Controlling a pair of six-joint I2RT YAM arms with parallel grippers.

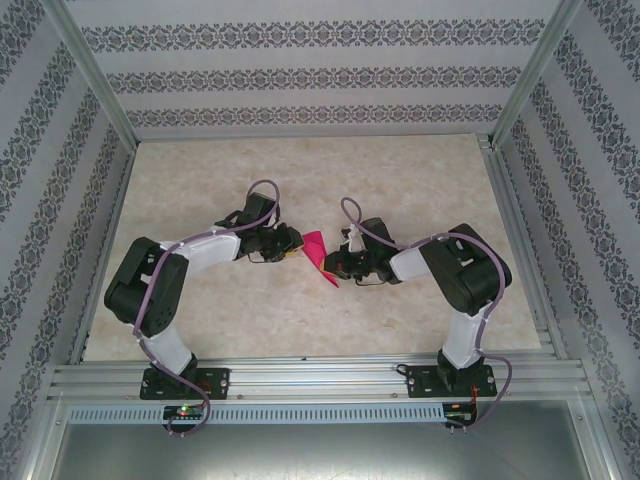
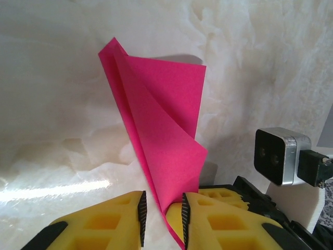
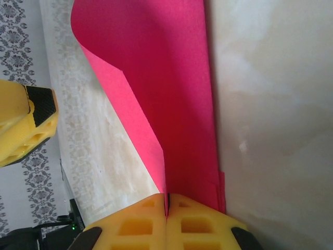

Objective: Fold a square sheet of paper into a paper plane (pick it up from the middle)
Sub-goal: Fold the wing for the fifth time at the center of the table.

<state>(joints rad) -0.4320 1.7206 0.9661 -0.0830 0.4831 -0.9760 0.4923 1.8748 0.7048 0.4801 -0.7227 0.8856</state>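
The square sheet of paper (image 1: 318, 255), magenta-pink, is folded into layers with one sharp point and a loose curling flap (image 2: 166, 114), a partly shaped paper plane. It lies on the table between the two arms. My right gripper (image 1: 340, 264) is shut on its lower edge, and the pink sheet (image 3: 171, 78) runs into the seam of the pressed yellow pads (image 3: 167, 200). My left gripper (image 1: 291, 243) faces it from the left. Its jaws (image 2: 162, 208) stand apart with the paper's edge passing between them, close to the right pad (image 2: 185, 216).
The marbled beige table (image 1: 300, 180) has free room behind and to both sides of the grippers. Aluminium rails (image 1: 320, 375) frame the near edge, and patterned walls close in the other sides. The right wrist camera (image 2: 278, 156) sits close to my left fingers.
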